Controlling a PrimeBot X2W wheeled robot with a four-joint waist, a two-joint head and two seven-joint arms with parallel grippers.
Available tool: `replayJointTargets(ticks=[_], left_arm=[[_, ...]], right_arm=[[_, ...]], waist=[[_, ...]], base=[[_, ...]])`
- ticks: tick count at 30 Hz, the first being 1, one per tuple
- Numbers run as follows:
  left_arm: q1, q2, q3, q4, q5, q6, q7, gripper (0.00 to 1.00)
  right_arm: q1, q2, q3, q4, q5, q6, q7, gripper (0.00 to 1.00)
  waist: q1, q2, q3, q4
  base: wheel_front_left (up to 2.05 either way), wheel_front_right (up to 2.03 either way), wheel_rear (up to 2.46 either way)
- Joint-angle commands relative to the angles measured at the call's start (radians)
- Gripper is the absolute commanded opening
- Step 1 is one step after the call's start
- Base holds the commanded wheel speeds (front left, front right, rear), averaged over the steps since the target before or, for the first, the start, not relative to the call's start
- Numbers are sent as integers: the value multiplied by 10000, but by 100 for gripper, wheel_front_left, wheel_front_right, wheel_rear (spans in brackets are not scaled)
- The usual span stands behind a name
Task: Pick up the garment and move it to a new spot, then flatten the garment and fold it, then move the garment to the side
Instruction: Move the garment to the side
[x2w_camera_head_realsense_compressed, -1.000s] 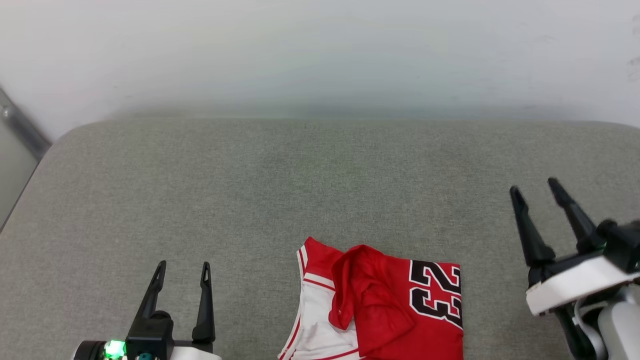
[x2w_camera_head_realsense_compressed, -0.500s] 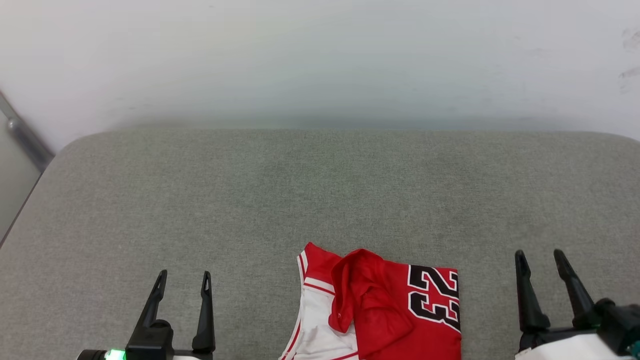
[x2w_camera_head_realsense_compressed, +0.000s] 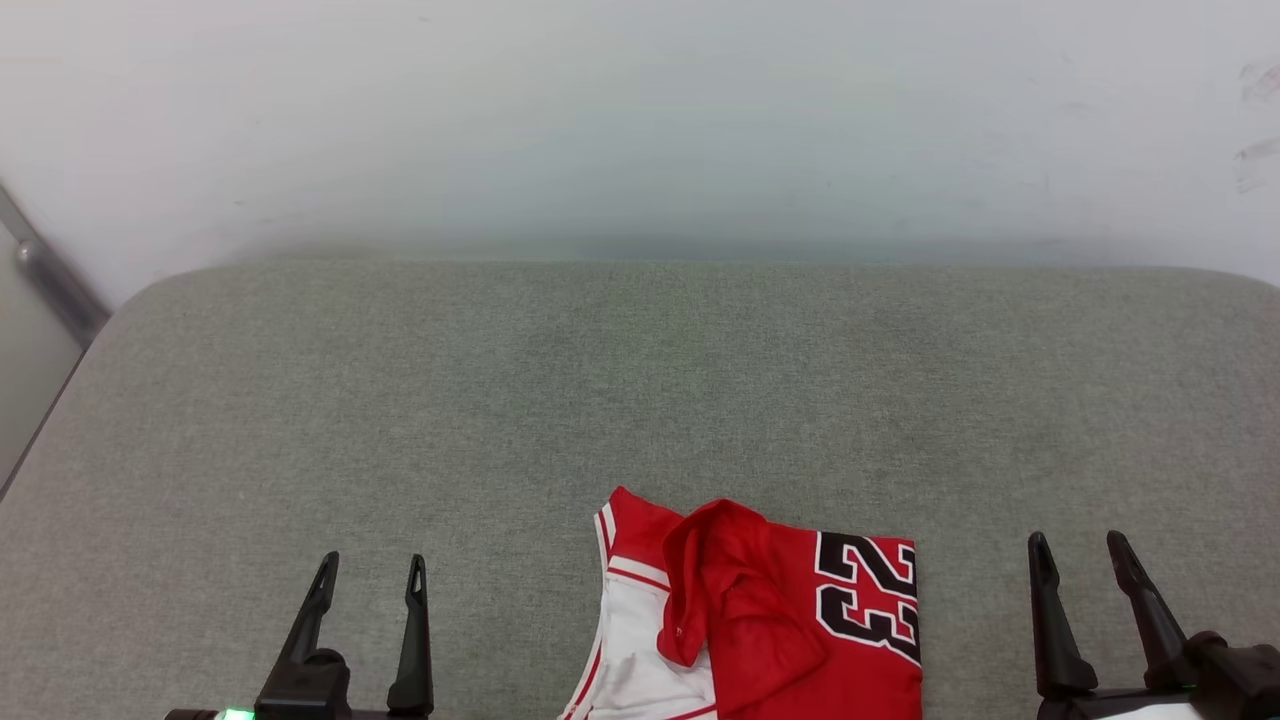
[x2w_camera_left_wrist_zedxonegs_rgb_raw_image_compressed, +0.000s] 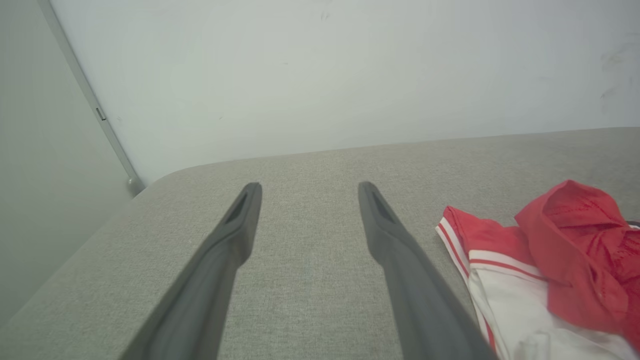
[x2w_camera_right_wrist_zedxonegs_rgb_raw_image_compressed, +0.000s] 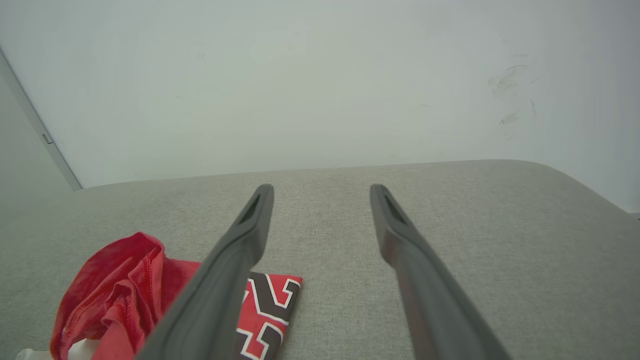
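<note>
At the lower left of the head view we see the left gripper (x2w_camera_head_realsense_compressed: 373, 562) held well above the padded grey surface (x2w_camera_head_realsense_compressed: 300, 400). Its two dark fingers point up the frame, the jaws released and holding nothing. Right of it, at the bottom centre and cut by the lower edge, the garment (x2w_camera_head_realsense_compressed: 790, 620) lies folded on the surface, well apart from both grippers. We see a white sleeve with red stripes on its left, a rumpled red flap in the middle, and the number "23" (x2w_camera_head_realsense_compressed: 870, 595) in black with a white outline on its right, turned sideways. At the lower right the right gripper (x2w_camera_head_realsense_compressed: 1077, 540) also points its fingers up the frame, jaws released and empty. A second ago it stood much higher at the right edge, tilted, with its white wrist showing; now it sits lower, level with the left. The whole scene has slid slightly down the frame, so we read that as the camera moving; the garment lies as before.
</note>
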Motion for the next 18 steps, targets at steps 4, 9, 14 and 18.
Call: replayJointTargets(ticks=[4, 9, 14, 18], left_arm=[[58, -50, 12, 36, 66, -35, -22, 100], [49, -71, 29, 43, 65, -44, -22, 100], [38, -74, 37, 29, 69, -59, -22, 100], [-71, -77, 26, 30, 75, -83, -22, 100]], right_arm=[[150, 70, -13, -36, -87, -4, -29, 100], [-118, 36, -65, -96, -156, -4, -29, 100], [-999, -603, -106, -293, -176, -4, -29, 100], [-2103, -1436, 139, -315, 19, -4, 115, 100]], waist=[[1, 0, -1, 21], [1, 0, 10, 40], [1, 0, 68, 20], [1, 0, 143, 35]], base=[[0, 0, 0], [0, 0, 0], [0, 0, 0], [0, 0, 0]])
